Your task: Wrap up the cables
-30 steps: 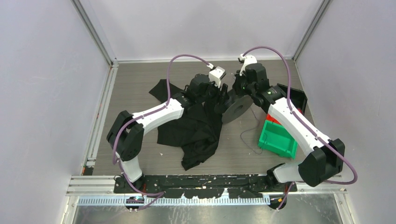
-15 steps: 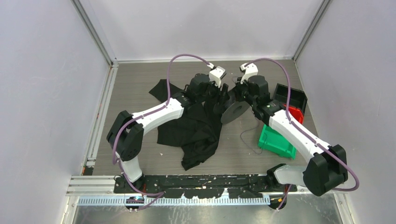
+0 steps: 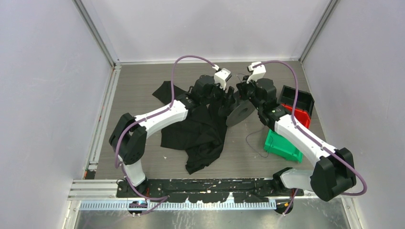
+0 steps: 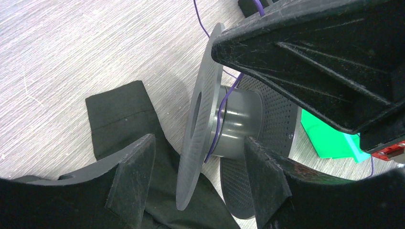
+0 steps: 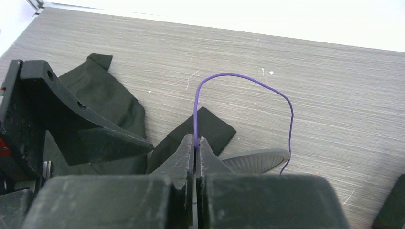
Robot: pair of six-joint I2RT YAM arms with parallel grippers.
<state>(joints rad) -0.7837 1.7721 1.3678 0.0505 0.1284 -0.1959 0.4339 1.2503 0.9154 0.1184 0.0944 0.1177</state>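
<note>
Our right gripper (image 5: 196,143) is pinched fully shut on the cable (image 5: 234,74), a thin purple wire that rises from between the fingertips, arcs over the table (image 5: 334,95) and drops behind the rim of the grey spool (image 5: 258,160). Seen from above, this gripper (image 3: 241,91) sits just behind the spool (image 3: 241,112).

Our left gripper (image 4: 198,143) stands open. Its two fingers (image 4: 136,176) straddle the spool's near flange and part of the hub (image 4: 239,124), with a gap showing on either side. The spool is tipped up on its edge, and the wire (image 4: 218,129) runs down onto the hub right against the flange; we cannot count how many turns lie there. From above, this gripper (image 3: 228,101) reaches the spool from its left.

In front of the spool, a loose strand of cable (image 3: 248,140) trails over the table towards the green bin (image 3: 282,148). That bin lies to the front right of the spool, with a red bin (image 3: 300,114) and a black bin (image 3: 297,97) further right. The right arm crosses them, so we cannot tell what they hold.

A black cloth garment (image 3: 200,133) sprawls to the left of the spool, and one fold (image 4: 119,124) lies under the left fingers, close to the flange.
</note>
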